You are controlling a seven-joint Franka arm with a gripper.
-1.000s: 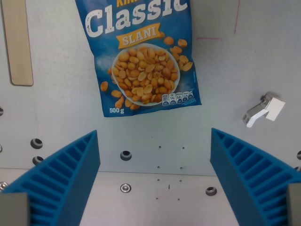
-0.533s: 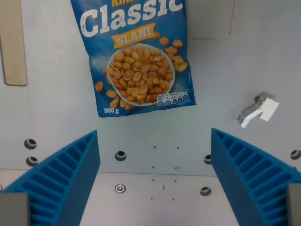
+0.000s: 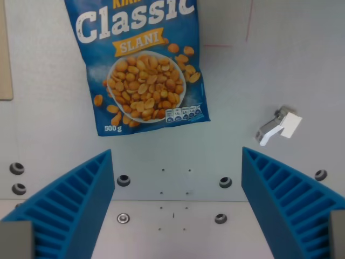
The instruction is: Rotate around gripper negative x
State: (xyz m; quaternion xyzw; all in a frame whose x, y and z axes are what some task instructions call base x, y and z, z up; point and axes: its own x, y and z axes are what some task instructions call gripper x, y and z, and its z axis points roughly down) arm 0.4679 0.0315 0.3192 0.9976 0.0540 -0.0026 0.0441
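Your fingers (image 3: 70, 208) stand wide apart and hold nothing, while the peanut bag (image 3: 141, 67) lies flat on the counter (image 3: 259, 65) beyond them, left of centre, long axis running near-to-far.

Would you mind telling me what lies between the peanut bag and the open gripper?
In the wrist view, only bare grey table separates the peanut bag from the gripper.

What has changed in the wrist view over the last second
The whole scene has slid toward the wrist view's left, so the camera moved, not the things. The peanut bag, white clip and wooden strip keep their layout on the table. The gripper stays open and empty, its blue fingers unchanged.
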